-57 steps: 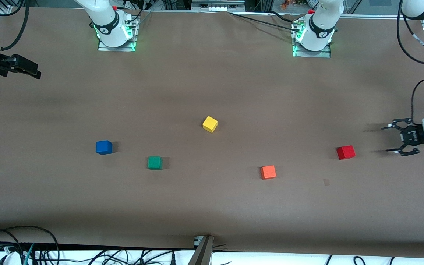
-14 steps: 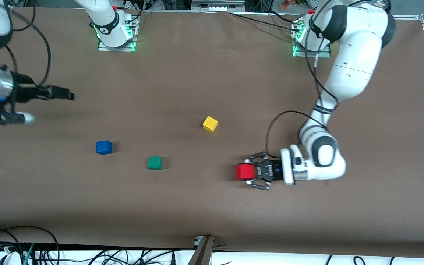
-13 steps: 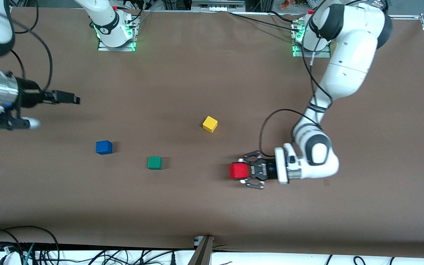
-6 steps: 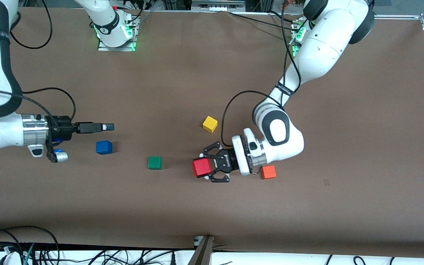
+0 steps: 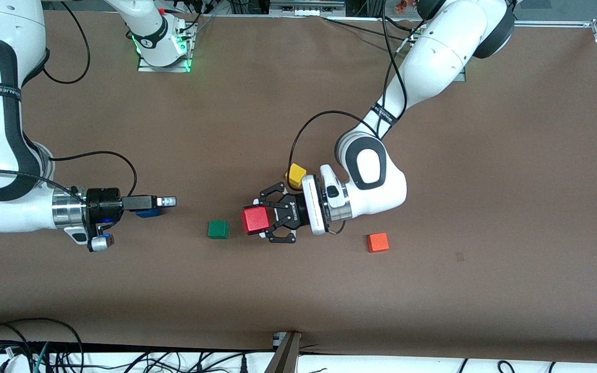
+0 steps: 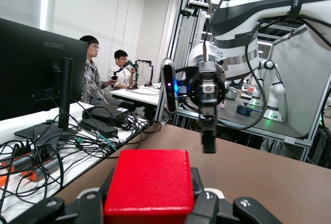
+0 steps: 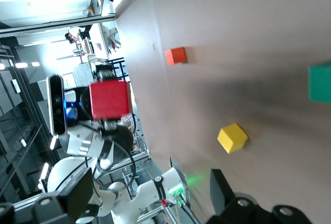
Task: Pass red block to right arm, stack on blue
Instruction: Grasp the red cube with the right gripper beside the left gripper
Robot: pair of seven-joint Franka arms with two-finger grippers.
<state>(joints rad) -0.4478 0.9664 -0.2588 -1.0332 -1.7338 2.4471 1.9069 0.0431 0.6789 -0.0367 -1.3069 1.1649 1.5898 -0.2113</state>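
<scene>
While your left gripper (image 5: 260, 219) pinches the red block (image 5: 255, 219) above the table beside the green block (image 5: 218, 229), your right gripper (image 5: 168, 201) hangs spread over the blue block (image 5: 148, 213). It looks light, rigid; take its two free flat faces squarely.

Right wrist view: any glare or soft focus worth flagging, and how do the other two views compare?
Right wrist view: windows and ceiling lights blow out white; red block sharp. Left wrist view: red block up close is soft, right hand and the background room crisp. Front view: even light, soft shadows beside the green cube and orange cube.
</scene>
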